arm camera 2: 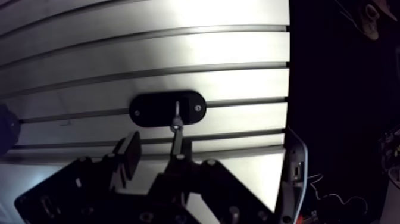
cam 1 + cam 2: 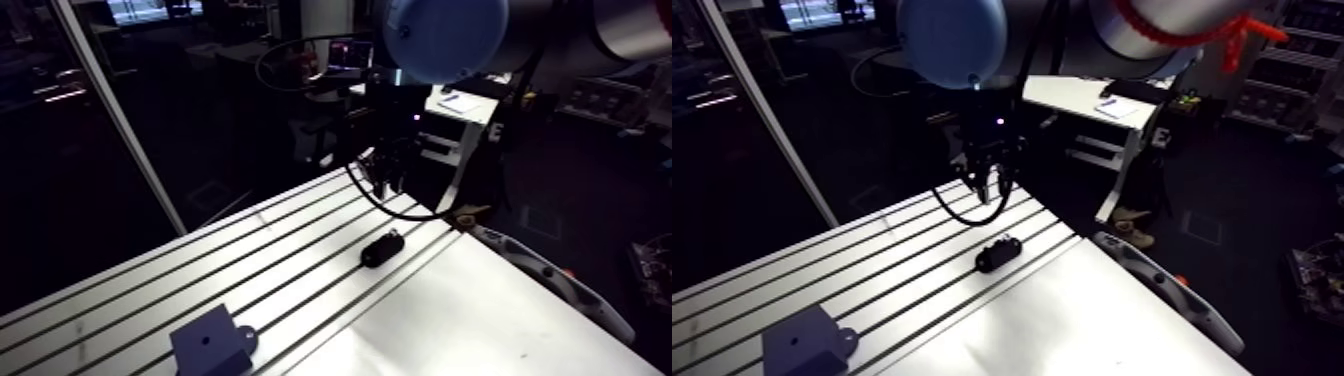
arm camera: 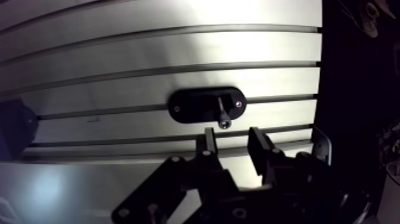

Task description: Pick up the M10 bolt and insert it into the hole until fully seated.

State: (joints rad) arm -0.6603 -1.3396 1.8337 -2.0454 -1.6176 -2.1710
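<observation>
M10 bolt (image 3: 221,112) on black oval holder (image 3: 191,107) | end effector (image 3: 232,138) released, empty, just beside | blue holed block (image 2: 208,345) well apart

The slotted aluminium tabletop (image 2: 250,250) stretches from near left to far right, its dark grooves running parallel. A smooth pale sheet (image 2: 470,320) covers the near right part, and its edge follows the last groove. A black oval base (image 3: 190,107), with a small screw at each end, lies along one groove near that sheet. A grey curved bar (image 2: 545,275) runs just off the tabletop's right edge.
</observation>
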